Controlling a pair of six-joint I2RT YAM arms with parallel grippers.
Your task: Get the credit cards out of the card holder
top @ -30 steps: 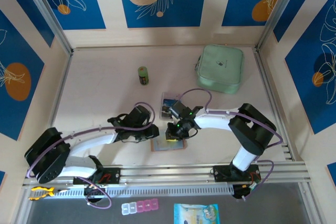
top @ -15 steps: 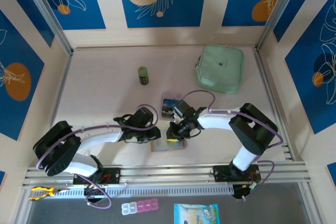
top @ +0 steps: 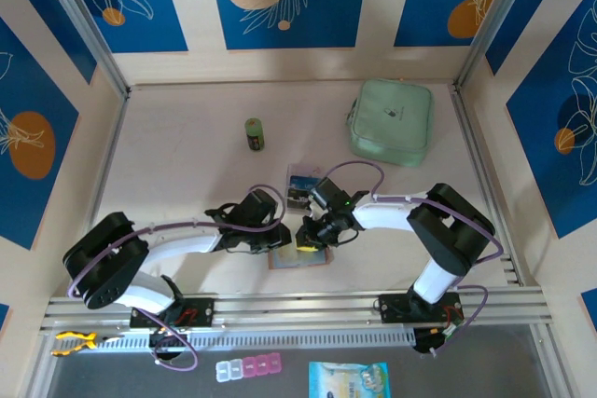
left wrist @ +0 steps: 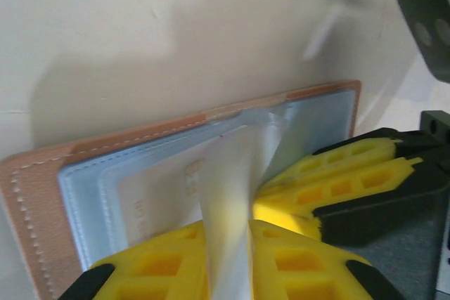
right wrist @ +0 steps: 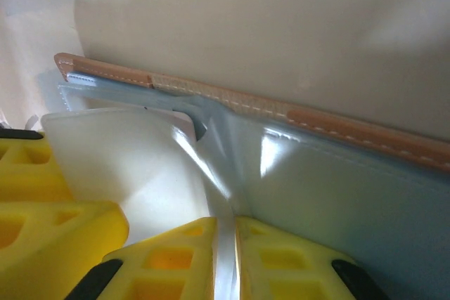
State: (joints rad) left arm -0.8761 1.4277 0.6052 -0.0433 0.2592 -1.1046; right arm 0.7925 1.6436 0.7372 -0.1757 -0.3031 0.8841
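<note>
Left tool (left wrist: 228, 247) seemingly pinches the card holder (left wrist: 126, 173).

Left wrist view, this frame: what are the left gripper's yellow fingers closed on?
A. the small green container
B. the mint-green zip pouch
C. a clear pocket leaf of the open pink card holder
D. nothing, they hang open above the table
C. The left gripper has its yellow fingers pressed together on a clear pocket leaf that rises from the open card holder.
</note>
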